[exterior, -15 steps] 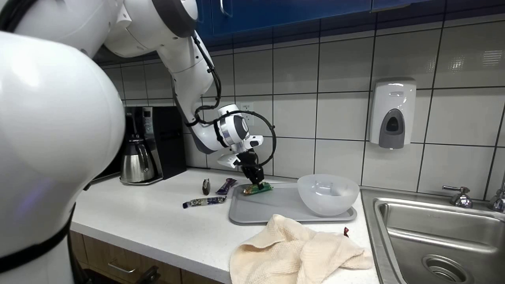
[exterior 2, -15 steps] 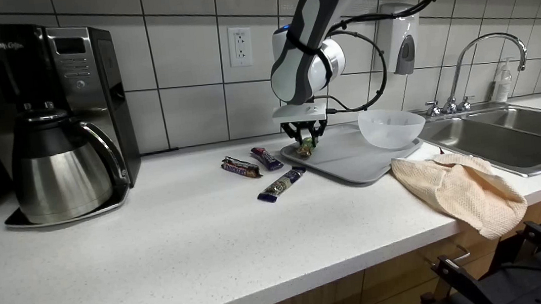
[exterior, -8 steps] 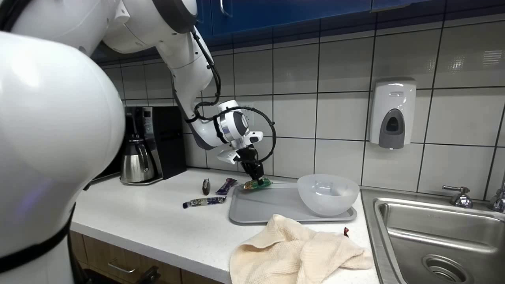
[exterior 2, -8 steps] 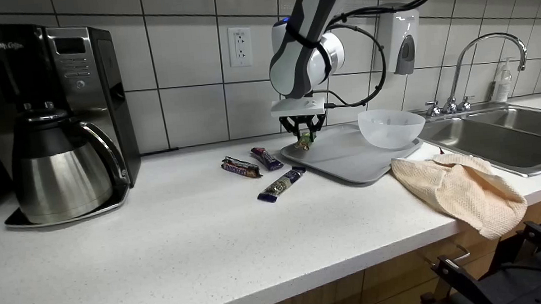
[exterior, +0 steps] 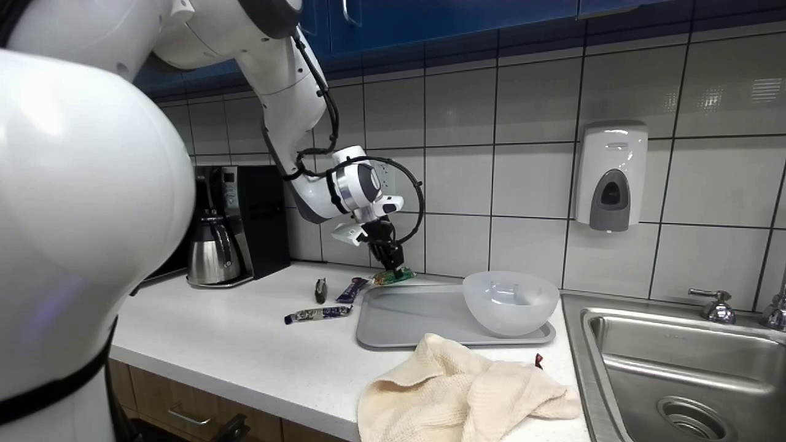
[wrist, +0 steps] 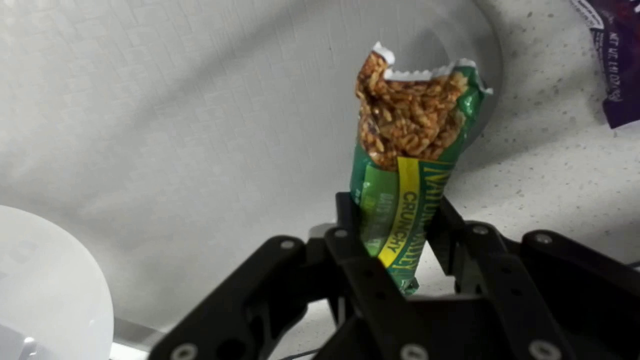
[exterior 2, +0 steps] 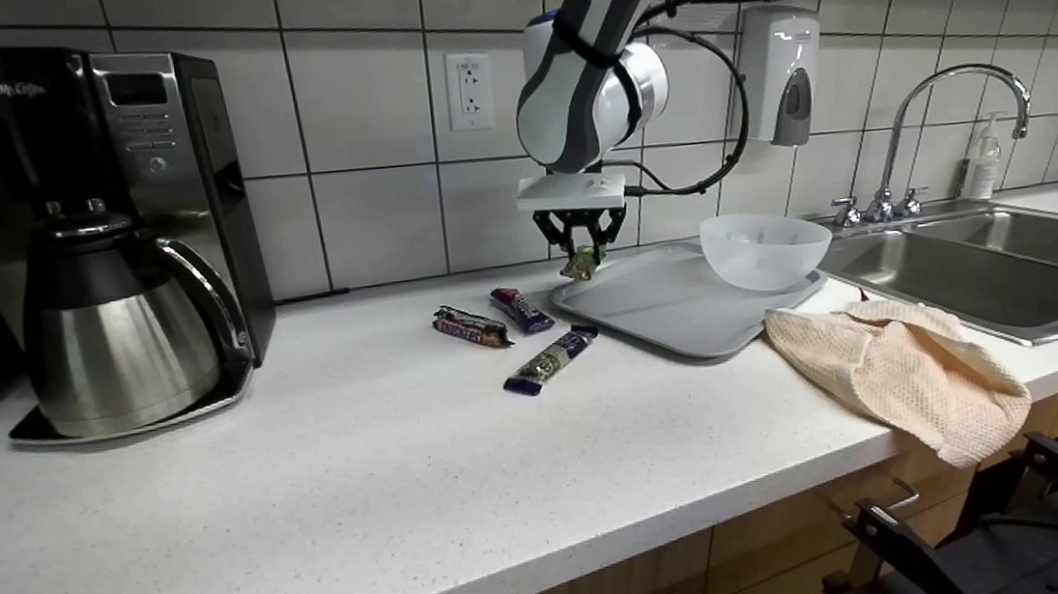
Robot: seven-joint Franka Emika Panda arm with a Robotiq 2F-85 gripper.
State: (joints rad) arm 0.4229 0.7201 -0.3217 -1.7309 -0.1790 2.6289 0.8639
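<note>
One black two-fingered gripper, clamped on one green-wrapped oblong granola bar, held aloft near a corner of one flat grey tray; nearby, one purple-wrapped bar on white speckled counter; farther, one round translucent bowl.

The green granola bar hangs aloft — pinched.

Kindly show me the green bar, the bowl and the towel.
Green bar point(wrist: 409, 172), wrist view: its yellow stripe.
Bowl point(exterior: 508, 316), in an exterior view: outer wall.
Towel point(exterior 2: 911, 381), in an exterior view: its middle.
</note>
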